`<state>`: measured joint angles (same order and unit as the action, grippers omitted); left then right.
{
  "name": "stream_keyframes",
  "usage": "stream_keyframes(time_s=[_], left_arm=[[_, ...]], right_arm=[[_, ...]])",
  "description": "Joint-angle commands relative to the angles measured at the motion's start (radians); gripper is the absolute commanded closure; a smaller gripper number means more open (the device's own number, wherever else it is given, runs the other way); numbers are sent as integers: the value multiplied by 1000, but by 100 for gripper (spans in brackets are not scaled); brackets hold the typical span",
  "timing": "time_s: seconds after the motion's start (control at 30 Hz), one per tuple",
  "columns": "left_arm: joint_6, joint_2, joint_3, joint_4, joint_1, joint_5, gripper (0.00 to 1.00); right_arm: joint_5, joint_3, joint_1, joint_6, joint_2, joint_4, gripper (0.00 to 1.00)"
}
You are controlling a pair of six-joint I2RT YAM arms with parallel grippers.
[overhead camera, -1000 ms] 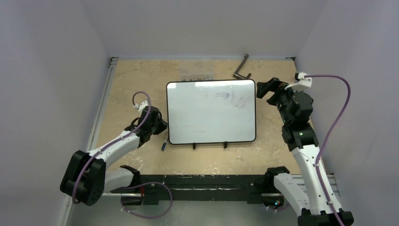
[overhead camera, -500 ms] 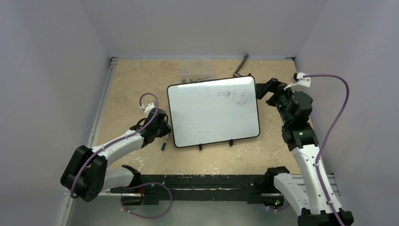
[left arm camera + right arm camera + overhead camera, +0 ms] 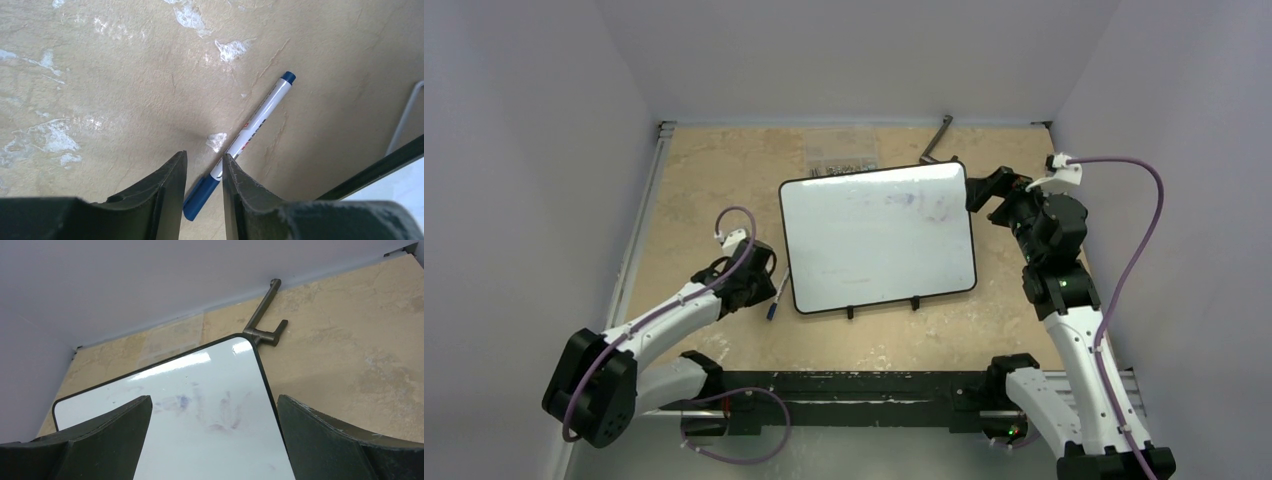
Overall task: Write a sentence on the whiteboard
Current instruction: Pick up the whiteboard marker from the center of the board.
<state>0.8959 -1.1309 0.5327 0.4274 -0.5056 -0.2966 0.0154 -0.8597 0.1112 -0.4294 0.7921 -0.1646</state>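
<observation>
The whiteboard (image 3: 876, 235) stands propped at a slant mid-table, slightly turned, its two black clips on the near edge. It bears only a faint purple smudge (image 3: 919, 203); no blue sentence shows on it. A blue-capped white marker (image 3: 775, 298) lies on the table by the board's near left corner. My left gripper (image 3: 761, 280) is low over it. In the left wrist view the narrowly open gripper (image 3: 202, 165) straddles the marker (image 3: 252, 122) near its cap. My right gripper (image 3: 984, 190) is wide open at the board's far right corner. The right wrist view shows that gripper (image 3: 214, 400) over the board (image 3: 165, 382).
A dark metal L-shaped bar (image 3: 937, 143) lies at the far wall, just behind the board's corner, and shows in the right wrist view (image 3: 262, 322). A clear box of small parts (image 3: 842, 160) lies behind the board. White walls close in three sides. The board's frame (image 3: 395, 160) is right of the left gripper.
The board turned slightly and shifted right, its right end going farther back. My left gripper drew back from the board's left edge and came down over the marker. The right gripper barely moved.
</observation>
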Motion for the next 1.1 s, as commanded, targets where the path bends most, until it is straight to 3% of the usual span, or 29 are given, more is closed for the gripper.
stream_keyframes(time_s=[0.0, 0.23, 0.67, 0.83, 1.07], left_arm=[[-43, 45, -11, 17, -5, 25, 68], [-69, 100, -39, 3, -13, 63, 47], [-31, -17, -11, 18, -63, 20, 52], [-16, -69, 5, 34, -75, -9, 62], [12, -124, 24, 43, -96, -35, 91]], right_arm=[[-35, 1, 1, -11, 1, 34, 1], [-42, 4, 0, -13, 9, 37, 1], [-62, 20, 1, -25, 24, 57, 1], [-68, 27, 1, -20, 25, 64, 1], [-77, 32, 0, -16, 32, 72, 1]])
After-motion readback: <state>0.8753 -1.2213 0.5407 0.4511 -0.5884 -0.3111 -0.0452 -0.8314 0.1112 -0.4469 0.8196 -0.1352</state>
